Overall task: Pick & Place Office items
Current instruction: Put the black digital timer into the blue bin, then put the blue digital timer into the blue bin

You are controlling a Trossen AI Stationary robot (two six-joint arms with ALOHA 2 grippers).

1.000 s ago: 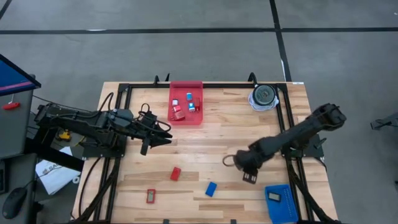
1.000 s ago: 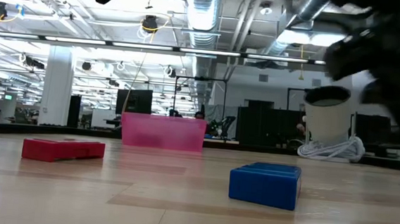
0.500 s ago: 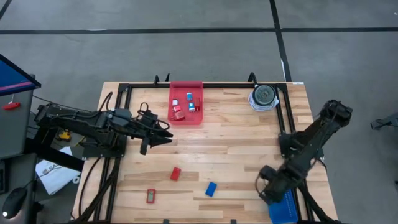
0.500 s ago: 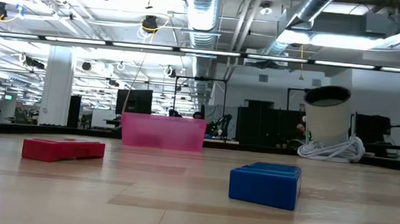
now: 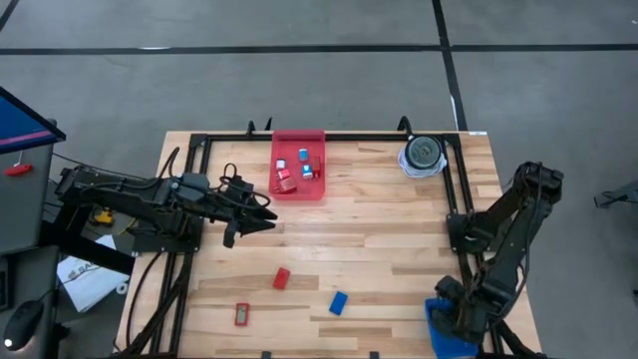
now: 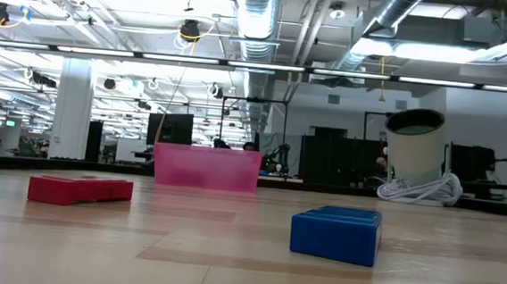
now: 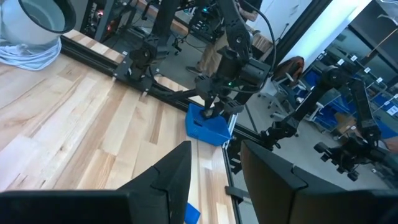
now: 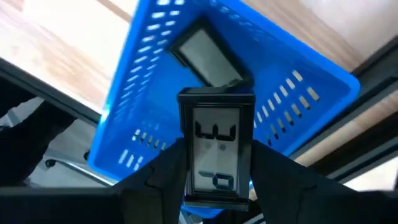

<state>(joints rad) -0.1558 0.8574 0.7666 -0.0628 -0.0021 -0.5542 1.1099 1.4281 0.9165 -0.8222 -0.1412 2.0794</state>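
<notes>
My right gripper hangs over the blue tray at the table's near right corner, shut on a flat black rectangle with a grey display. A second flat black rectangle lies flat in the tray. A red block, a blue block and a red-framed piece lie flat on the table's near half. My left gripper waits open left of centre, above the table. My right gripper pinches the flat black rectangle between its two fingers, which lie on its two long edges. The fingers come from above, pointing down. The piece is lifted clear above the blue tray, its display facing the wrist camera.
A red tray at the far middle holds several small red and blue pieces. A round grey-and-white object with a coiled cord stands at the far right. A black frame rail runs along the table's edges. Bare wood lies mid-table.
My right gripper has travelled from the table's middle right toward the near right corner and now stands over the blue tray. It has left the low view. The left arm has kept still.
</notes>
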